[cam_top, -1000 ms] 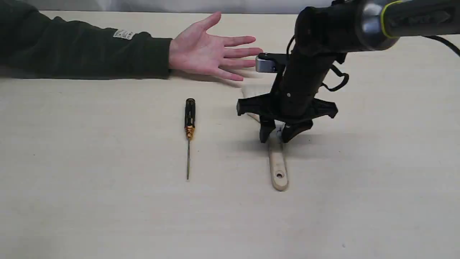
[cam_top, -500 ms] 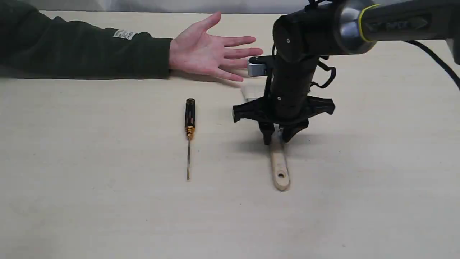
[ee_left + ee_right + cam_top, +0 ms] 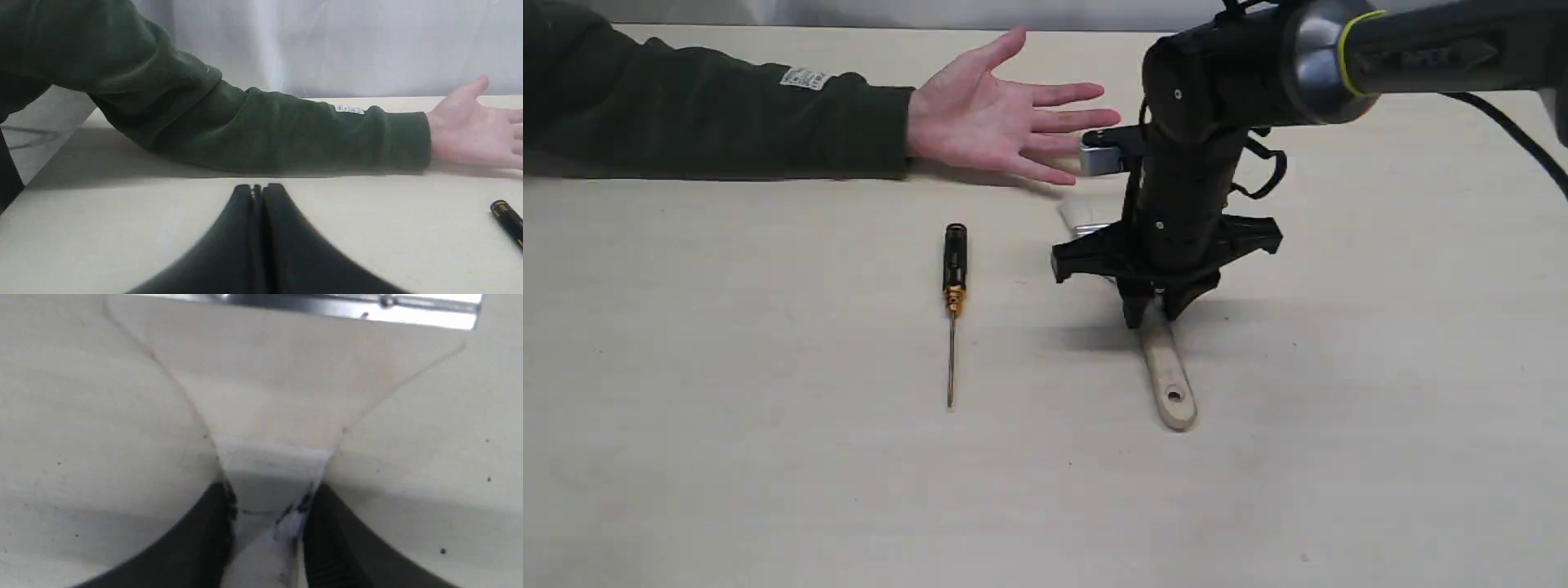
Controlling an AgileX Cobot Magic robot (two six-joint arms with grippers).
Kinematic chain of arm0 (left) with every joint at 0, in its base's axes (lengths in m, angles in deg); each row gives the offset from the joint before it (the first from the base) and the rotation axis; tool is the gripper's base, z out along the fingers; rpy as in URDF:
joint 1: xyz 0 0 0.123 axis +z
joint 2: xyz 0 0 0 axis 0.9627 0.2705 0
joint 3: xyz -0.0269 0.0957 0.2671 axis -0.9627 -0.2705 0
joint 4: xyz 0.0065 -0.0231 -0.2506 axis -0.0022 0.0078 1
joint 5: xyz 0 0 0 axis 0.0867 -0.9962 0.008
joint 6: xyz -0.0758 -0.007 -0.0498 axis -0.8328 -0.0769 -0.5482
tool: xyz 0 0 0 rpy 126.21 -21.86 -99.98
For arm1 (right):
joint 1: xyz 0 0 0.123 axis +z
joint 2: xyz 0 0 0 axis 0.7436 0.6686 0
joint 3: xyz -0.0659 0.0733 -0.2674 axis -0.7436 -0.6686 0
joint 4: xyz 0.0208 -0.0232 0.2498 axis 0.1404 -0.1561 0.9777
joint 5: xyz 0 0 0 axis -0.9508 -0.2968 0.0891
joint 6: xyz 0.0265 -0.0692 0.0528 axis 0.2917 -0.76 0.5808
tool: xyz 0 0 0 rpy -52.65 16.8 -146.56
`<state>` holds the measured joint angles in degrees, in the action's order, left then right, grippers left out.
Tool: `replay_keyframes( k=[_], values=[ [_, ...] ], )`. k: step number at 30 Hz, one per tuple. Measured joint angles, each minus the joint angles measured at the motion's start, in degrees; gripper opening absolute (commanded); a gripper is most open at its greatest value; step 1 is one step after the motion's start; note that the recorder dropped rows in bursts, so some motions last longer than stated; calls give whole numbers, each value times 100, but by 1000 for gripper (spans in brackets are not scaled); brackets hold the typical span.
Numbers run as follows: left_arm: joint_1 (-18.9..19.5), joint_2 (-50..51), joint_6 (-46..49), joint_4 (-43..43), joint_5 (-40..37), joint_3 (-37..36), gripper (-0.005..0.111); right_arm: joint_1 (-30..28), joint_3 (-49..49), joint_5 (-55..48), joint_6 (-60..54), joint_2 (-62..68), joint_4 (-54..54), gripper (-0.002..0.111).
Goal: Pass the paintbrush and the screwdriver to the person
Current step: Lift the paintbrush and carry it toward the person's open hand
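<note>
Right hand (image 3: 1153, 316) clamping paintbrush (image 3: 1170, 380), handle end now swung rightward

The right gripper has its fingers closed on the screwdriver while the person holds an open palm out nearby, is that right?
No. The exterior view shows the right gripper closed on the paintbrush, not the screwdriver, which lies apart on the table. The person's hand is open nearby.

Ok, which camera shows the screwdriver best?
The exterior view: the whole screwdriver lies in the open on the table, from black handle to thin tip. The left wrist view catches only the end of its handle at the picture's edge. The right wrist view shows none of it, just the paintbrush.
</note>
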<state>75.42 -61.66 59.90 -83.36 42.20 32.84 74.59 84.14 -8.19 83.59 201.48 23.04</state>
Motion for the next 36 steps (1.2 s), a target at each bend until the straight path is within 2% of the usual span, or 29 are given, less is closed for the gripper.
replay_keyframes(
  k=[12, 28, 36],
  values=[
    [0, 0, 0, 0, 0, 0, 0, 0, -602, 505, -219, -622, -354, 4],
    [0, 0, 0, 0, 0, 0, 0, 0, -620, 792, -293, -1527, -376, 4],
    [0, 0, 0, 0, 0, 0, 0, 0, 18, 876, -344, -1585, -376, 4]
  ],
)
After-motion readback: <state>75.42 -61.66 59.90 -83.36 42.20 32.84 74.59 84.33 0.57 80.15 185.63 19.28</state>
